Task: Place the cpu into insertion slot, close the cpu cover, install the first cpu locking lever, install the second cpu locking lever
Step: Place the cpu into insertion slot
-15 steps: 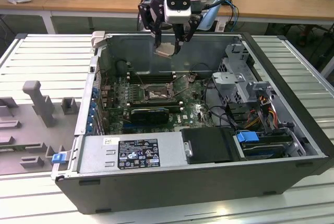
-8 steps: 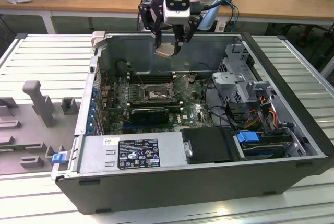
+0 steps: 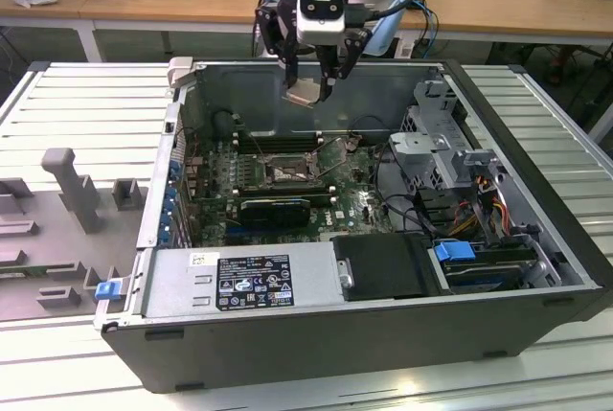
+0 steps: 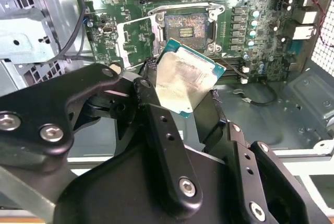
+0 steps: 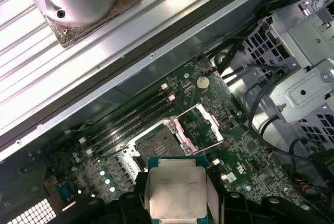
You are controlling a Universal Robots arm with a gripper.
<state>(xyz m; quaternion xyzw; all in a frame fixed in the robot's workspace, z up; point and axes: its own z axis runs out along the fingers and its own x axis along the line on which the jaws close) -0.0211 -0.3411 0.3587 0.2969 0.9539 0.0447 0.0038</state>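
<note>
One robot arm holds a chip high above an opened computer.

Largest is the computer case, lying on its side with the panel off. The green circuit board on its floor surrounds the socket, a square metal frame with a dark, bare centre. The cover, a thin metal frame, is swung open just beside the socket. The chip, small, flat and pale, hangs well above the socket and tilted, not touching it. The gripper is mostly open, holding the chip by its edges. By this showing, no step is finished: seating the chip, closing the cover and fastening both locking levers all remain.
</note>
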